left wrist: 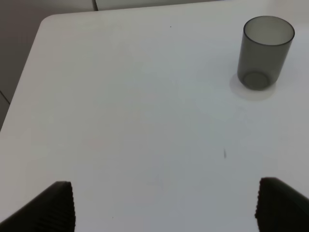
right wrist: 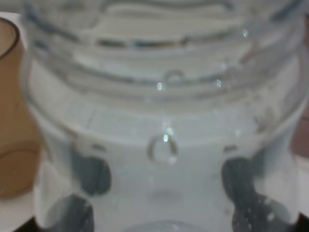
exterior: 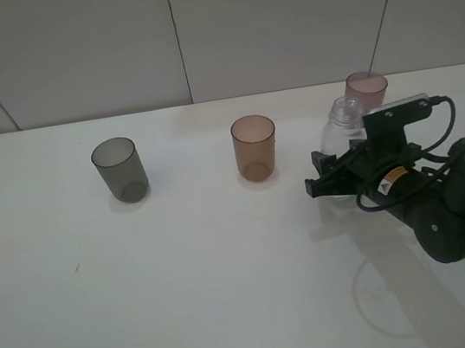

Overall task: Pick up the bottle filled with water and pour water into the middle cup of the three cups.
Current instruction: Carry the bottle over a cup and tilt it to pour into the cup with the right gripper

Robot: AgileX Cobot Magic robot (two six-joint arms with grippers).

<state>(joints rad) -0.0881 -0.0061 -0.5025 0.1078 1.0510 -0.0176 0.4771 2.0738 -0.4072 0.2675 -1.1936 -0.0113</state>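
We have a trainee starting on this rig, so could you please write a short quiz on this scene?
1. True or false: the bottle lies on its side.
2. Which cup shows in the left wrist view? A grey, B orange-brown, C pink.
3. Fill in: the ___ hand is at the bottle.
Key: 1 false, it stands upright near the pink cup. 2 A, the grey cup. 3 right, the right hand.
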